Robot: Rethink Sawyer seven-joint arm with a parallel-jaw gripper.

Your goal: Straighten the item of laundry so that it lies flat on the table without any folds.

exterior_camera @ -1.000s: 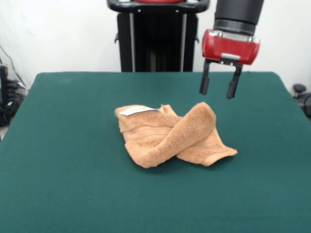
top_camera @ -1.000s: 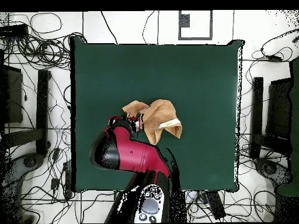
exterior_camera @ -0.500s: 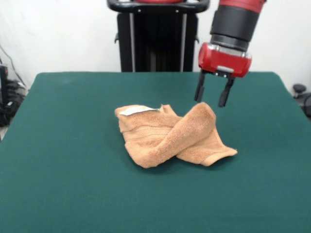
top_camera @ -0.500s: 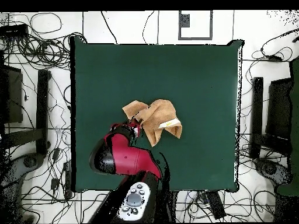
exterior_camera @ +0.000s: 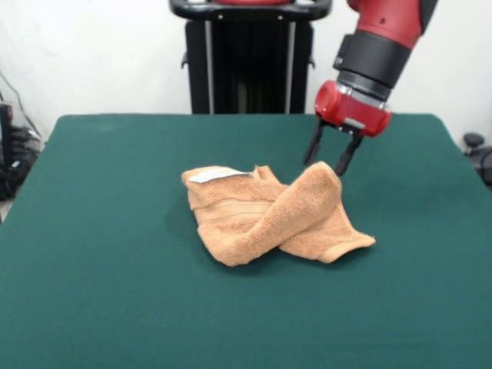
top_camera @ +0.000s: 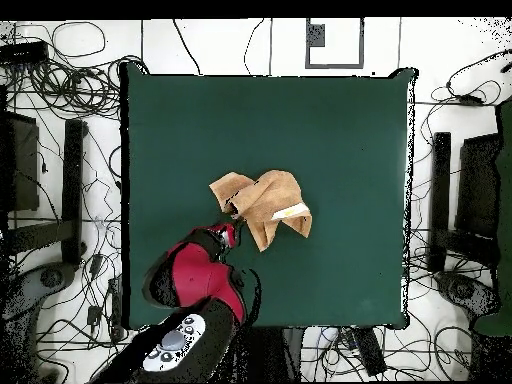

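The orange-tan towel (exterior_camera: 270, 211) lies crumpled near the middle of the green table (exterior_camera: 100, 254), with a thick fold rolled diagonally across it and its white label (exterior_camera: 209, 175) at the back left. It also shows in the overhead view (top_camera: 264, 204). My gripper (exterior_camera: 326, 163) is open and empty, tilted, with its fingertips (exterior_camera: 341, 166) just behind and at the top of the raised fold, close to touching it. In the overhead view the gripper (top_camera: 228, 231) sits at the towel's lower left edge, mostly hidden by the red arm.
The black pedestal (exterior_camera: 247, 58) stands behind the table's far edge. Cables and black stands (top_camera: 60, 190) surround the table on the floor in the overhead view. The red arm (top_camera: 195, 285) reaches over the table's near-base edge.
The gripper has come down and moved left toward the towel's raised fold, tilting as the arm swung. The towel has not moved.
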